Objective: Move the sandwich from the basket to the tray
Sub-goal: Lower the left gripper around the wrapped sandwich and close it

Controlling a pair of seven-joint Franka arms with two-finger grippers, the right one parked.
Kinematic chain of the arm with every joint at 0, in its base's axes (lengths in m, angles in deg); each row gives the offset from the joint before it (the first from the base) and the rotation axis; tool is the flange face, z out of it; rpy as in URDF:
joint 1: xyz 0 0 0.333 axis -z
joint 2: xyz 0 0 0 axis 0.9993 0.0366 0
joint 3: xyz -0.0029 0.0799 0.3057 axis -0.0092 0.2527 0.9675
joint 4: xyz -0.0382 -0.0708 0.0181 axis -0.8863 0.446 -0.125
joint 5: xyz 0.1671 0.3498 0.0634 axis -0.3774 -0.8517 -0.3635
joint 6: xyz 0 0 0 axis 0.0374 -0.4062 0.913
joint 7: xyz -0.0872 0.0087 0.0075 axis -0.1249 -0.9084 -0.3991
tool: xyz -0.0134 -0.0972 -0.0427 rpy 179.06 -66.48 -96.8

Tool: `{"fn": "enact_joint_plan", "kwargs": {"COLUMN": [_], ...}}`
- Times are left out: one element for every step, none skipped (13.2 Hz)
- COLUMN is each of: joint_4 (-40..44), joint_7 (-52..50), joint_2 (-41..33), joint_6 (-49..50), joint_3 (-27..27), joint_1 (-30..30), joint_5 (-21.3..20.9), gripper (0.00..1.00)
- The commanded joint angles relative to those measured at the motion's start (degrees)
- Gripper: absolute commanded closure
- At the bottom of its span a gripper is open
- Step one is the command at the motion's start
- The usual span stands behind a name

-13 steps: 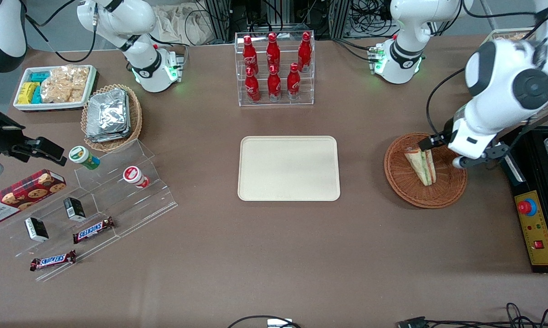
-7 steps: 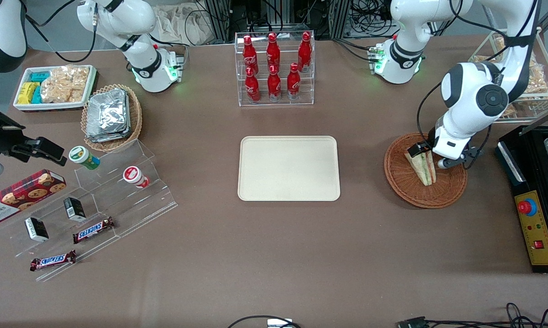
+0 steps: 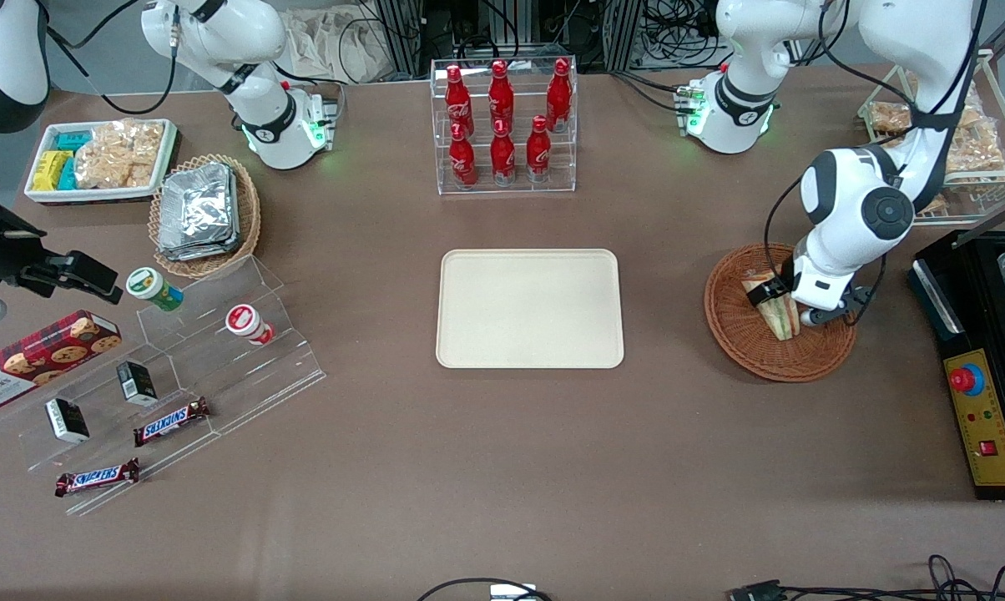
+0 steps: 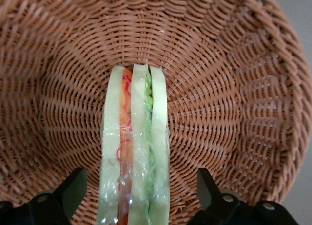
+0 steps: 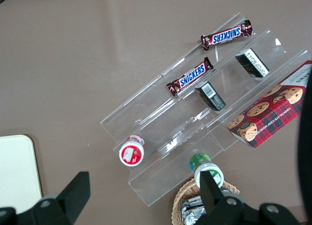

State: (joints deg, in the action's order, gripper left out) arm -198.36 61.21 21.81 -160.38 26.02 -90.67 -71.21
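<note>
- One sandwich [image 4: 135,152] lies in the basket [image 3: 740,334], wrapped in clear film; three white bread layers with orange-red filling in one seam and green in the other; in the front view [image 3: 776,315] it sits about the basket's middle, its narrow tip toward 6 o'clock.
- Gripper [image 4: 141,198] is low over the sandwich's wide end, inside the basket rim; fingers spread apart, one dark finger [image 4: 73,191] on each flank of the wedge with a visible gap to the wrap on both sides; nothing gripped; front view shows the gripper [image 3: 790,305] over the sandwich's 12 o'clock end.
- Basket is round, reddish-brown wicker, on the brown table [image 3: 502,467] toward the working arm's end; sandwich is the only item in it.
- Tray [image 3: 529,308] is cream, rectangular, flat on the table at centre, at 9 o'clock from the basket, well apart from it; nothing on it.
- Clear rack of red bottles [image 3: 502,125] at 12 o'clock from the tray, farther from the front camera.
- Toward the parked arm's end: tan basket of foil packets [image 3: 202,213]; white dish of snacks [image 3: 102,159]; clear stepped stand [image 3: 219,367] with two cups and Snickers bars [image 3: 171,420]; cookie box [image 3: 35,355].
- Black control box [image 3: 982,417] with red button at 3 o'clock from the basket.
</note>
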Motion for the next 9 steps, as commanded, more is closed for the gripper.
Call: {"fn": "enact_joint_plan", "kwargs": {"joint_4": [0.18, 0.10, 0.10, 0.10, 0.10, 0.10, 0.18, 0.27, 0.36], "joint_7": [-0.27, -0.19, -0.18, -0.01, 0.08, 0.08, 0.08, 0.08, 0.17], "joint_2": [0.13, 0.13, 0.13, 0.13, 0.13, 0.13, 0.13, 0.22, 0.40], "joint_6": [-0.79, -0.79, -0.70, -0.70, -0.70, -0.70, -0.70, -0.70, -0.70], "joint_3": [0.25, 0.25, 0.43, 0.52, 0.52, 0.61, 0.52, 0.61, 0.61], "joint_1": [0.04, 0.04, 0.04, 0.04, 0.04, 0.04, 0.04, 0.04, -0.05], "joint_5": [-1.02, -1.11, -1.11, -1.11, -1.02, -1.02, -1.02, -1.02, -1.02], "gripper": [0.00, 0.00, 0.01, 0.21, 0.65, 0.83, 0.86, 0.86, 0.86]}}
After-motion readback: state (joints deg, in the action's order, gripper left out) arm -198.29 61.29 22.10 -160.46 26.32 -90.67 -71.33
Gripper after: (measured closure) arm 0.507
